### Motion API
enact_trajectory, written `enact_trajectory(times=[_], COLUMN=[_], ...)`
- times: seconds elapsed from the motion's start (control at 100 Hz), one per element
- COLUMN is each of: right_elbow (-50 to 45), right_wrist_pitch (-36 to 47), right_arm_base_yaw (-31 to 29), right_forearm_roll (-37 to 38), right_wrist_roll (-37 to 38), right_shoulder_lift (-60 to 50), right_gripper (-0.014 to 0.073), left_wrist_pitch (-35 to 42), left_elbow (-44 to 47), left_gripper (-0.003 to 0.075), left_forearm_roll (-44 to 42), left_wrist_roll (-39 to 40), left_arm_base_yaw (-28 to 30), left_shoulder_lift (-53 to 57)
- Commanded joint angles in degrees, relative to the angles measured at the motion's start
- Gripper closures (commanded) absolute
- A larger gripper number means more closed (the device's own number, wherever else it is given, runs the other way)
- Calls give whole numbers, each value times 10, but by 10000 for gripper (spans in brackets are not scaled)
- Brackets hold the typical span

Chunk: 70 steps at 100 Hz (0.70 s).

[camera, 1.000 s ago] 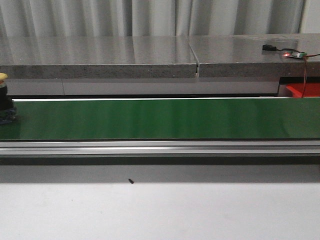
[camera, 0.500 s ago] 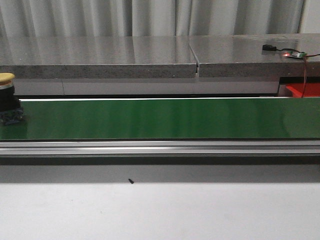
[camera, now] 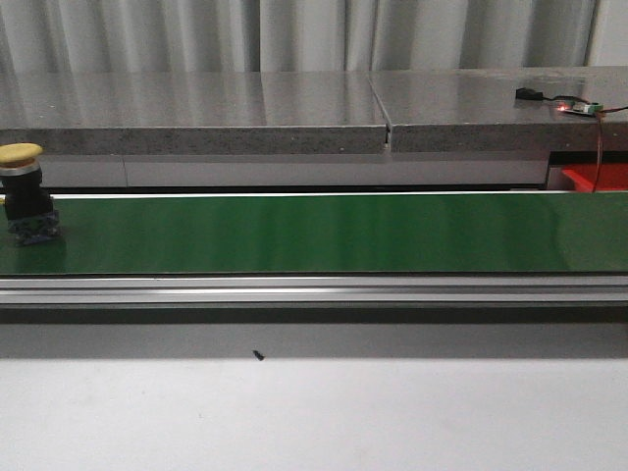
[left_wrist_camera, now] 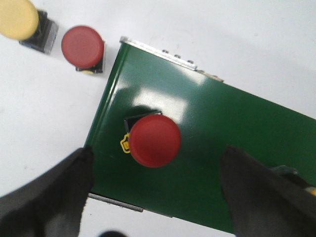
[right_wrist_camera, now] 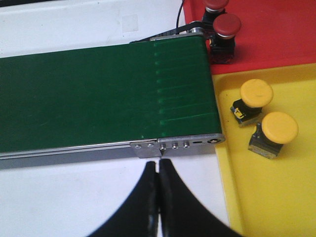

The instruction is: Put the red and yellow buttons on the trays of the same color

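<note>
A yellow mushroom-capped push button on a black body now stands fully in the front view at the left end of the long green conveyor belt. A second ago only a sliver of it showed at the frame edge, and half a second ago it was still partly cut off, so the belt is carrying it to the right, toward the trays.

In the left wrist view a red mushroom-capped button sits on the same belt close to its end edge, directly under the left gripper, whose jaws stand wide apart on either side of it with nothing between them. That reads as a button just set down and released. Two more buttons wait on the white bench off the belt's end: another red one just beside the belt corner, and a yellow one further out.

At the far end, the right gripper hangs with its fingers pressed together and empty, just off the belt's near corner. Beside it the yellow plastic tray holds two yellow buttons, and the red plastic tray holds two red buttons, one at its edge next to the belt's end.

So four are sorted. Probably the right arm must next open and catch the yellow button as it arrives.
</note>
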<state>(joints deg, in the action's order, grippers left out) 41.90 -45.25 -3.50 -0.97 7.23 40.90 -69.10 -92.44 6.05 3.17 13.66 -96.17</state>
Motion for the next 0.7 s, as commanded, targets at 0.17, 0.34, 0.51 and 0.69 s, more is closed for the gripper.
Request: enact_trajectory(times=[0.17, 0.34, 0.51, 0.69], right_elbow=[20, 20, 20, 20], right_wrist_pitch=[32, 32, 32, 32], right_arm_base_yaw=[1, 1, 1, 1], right_forearm_roll=[4, 4, 4, 4], right_wrist_roll=[0, 0, 0, 0], right_shoulder_lift=[-3, -3, -3, -3], right_gripper=[661, 661, 661, 661], left_wrist_pitch=[64, 60, 66, 95], left_elbow=[-15, -14, 2, 62], left_gripper=[734, 739, 739, 739], left_forearm_roll=[12, 13, 14, 15], left_wrist_roll=[-35, -70, -85, -86], left_arm_base_yaw=[-84, -142, -192, -225], left_shoulder_lift=[112, 156, 190, 239])
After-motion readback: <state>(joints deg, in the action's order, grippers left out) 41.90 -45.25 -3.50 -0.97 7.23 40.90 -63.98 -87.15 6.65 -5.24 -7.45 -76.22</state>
